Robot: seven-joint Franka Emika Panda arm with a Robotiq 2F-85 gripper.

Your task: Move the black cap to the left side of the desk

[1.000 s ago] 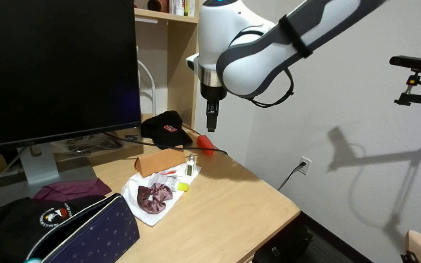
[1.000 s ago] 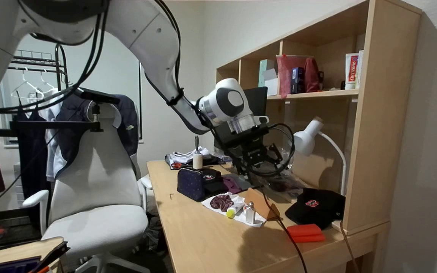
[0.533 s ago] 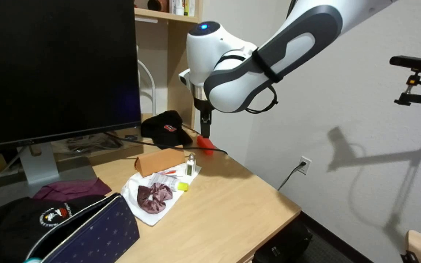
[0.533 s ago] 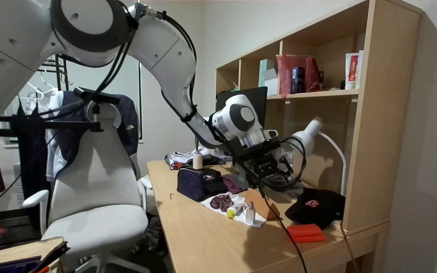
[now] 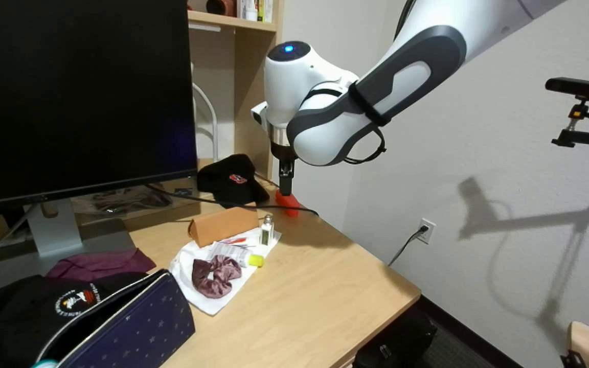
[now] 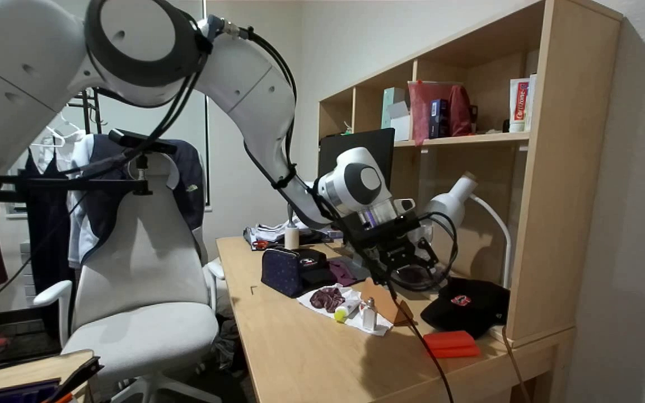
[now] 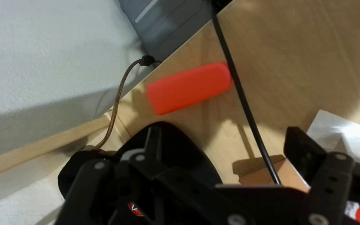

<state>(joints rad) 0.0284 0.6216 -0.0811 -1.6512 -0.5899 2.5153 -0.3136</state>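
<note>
Apparently pre-grasp: nothing held yet

Desk (image 5: 294, 317): spreads below the fingers, which hang over its corner end, clear of the wood.

Bookshelf (image 6: 566, 168): end panel rises near the fingers and would hamper entry from that side. Probably why the approach is from above.

Monitor (image 5: 80, 92): stands between the fingers and the desk's far end. I take that end as "left", so the carry likely has to skirt the screen.

Gripper (image 7: 223, 137): fingers wide apart, pointing down, only air between them. Spread, I judge, to straddle a fold of fabric.

Black cap (image 6: 465, 310): on the desk below the fingers, tucked by the panel. Wrist view puts most of it behind one finger, brim reaching into the gap; a small sideways shift seems due before lowering. Soft crown should pinch easily.

Second dark cap-like item (image 5: 13, 317): well apart from the fingers, hence judged not the target.

Tan case (image 5: 225, 225): below the gap, nearer the finger away from the cap.

Red case (image 7: 191, 87): out past the fingertips, just beside the cap.

Black cord (image 7: 244, 100): runs under the gap; height unclear, could snag a finger.
</note>
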